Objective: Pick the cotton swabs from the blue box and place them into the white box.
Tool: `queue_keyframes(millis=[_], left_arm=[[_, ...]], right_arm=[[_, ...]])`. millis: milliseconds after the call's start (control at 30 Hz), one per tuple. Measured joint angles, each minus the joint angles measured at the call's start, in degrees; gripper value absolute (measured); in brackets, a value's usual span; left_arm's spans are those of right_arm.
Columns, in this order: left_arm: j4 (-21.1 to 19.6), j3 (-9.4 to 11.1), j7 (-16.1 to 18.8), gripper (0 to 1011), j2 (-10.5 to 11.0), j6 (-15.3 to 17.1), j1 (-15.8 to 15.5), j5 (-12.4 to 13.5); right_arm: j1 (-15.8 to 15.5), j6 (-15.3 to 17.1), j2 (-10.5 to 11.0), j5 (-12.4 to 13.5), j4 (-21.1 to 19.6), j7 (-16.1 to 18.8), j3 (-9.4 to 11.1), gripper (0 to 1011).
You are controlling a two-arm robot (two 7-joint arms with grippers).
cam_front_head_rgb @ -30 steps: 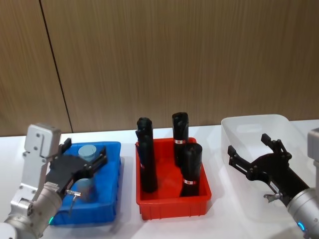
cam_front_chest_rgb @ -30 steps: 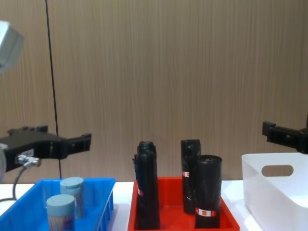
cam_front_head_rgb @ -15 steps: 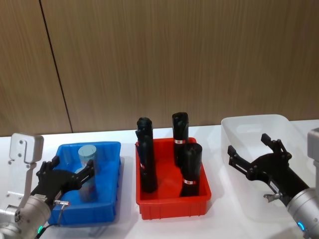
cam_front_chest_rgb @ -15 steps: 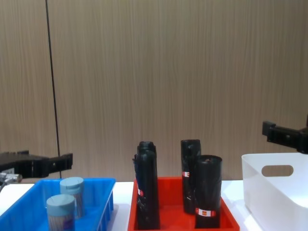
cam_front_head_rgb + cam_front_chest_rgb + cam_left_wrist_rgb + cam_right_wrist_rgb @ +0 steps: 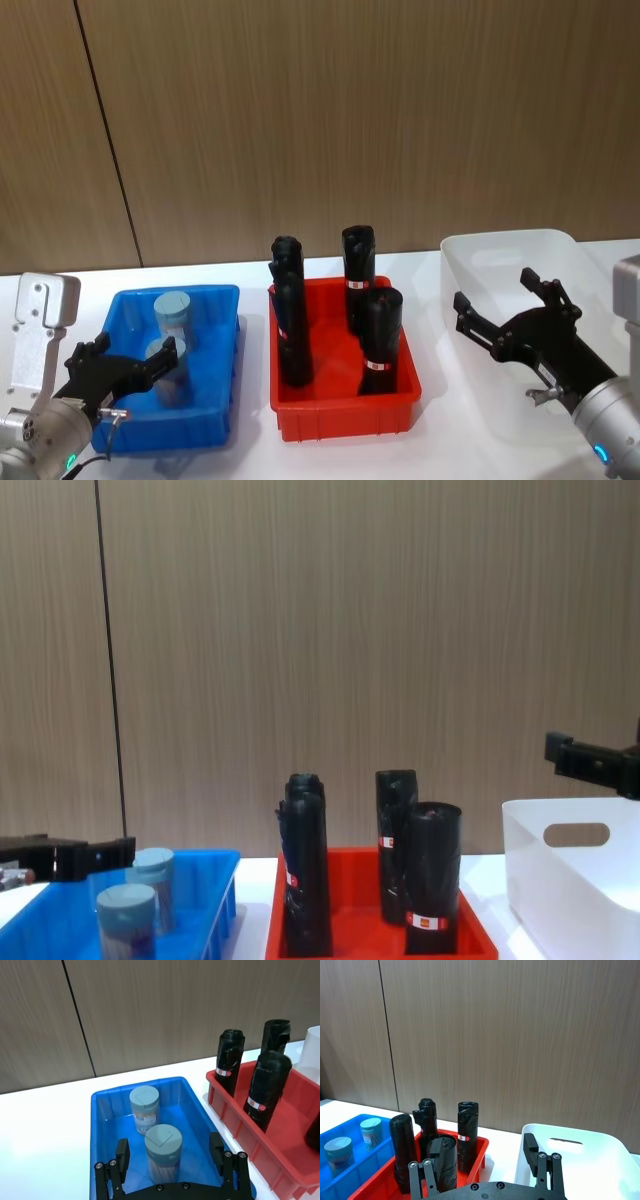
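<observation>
- I've got the left gripper point(image 5: 128, 362) lower left, spread by the near swabs point(image 5: 162, 1152) in the blue box point(image 5: 222, 330).
- Right gripper point(image 5: 497, 292), lower right, spread over the white box point(image 5: 500, 241).

Three containers stand in a row on the surface point(image 5: 440, 440), with a wall point(image 5: 350, 120) behind them: left box point(image 5: 190, 432), middle tray point(image 5: 345, 420), right box point(image 5: 480, 262). Each is near its neighbour but not touching it. Two cotton swab tubs point(image 5: 152, 878) stand upright in the left box, one behind the other. The rear tub point(image 5: 172, 312) is toward the back wall and the front tub point(image 5: 162, 1147) is about mid-box. The left gripper point(image 5: 130, 360) sits low at that box's near end, fingers spread to either side of the front tub. Four rolls point(image 5: 380, 340) stand in the middle tray — two along its left side, two along its right. The right gripper point(image 5: 495, 290) hangs above the right box — fingers apart, over its left, nearer part.
</observation>
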Motion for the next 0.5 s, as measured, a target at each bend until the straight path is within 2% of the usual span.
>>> queue_keyframes(millis=[500], left_arm=[[6.7, -0.4, -5.2, 1004, -1.6, 4.9, -4.6, 1.0]], right_arm=[[0.0, 0.0, 0.0, 0.0, 0.0, 0.0, 0.0, 1001]])
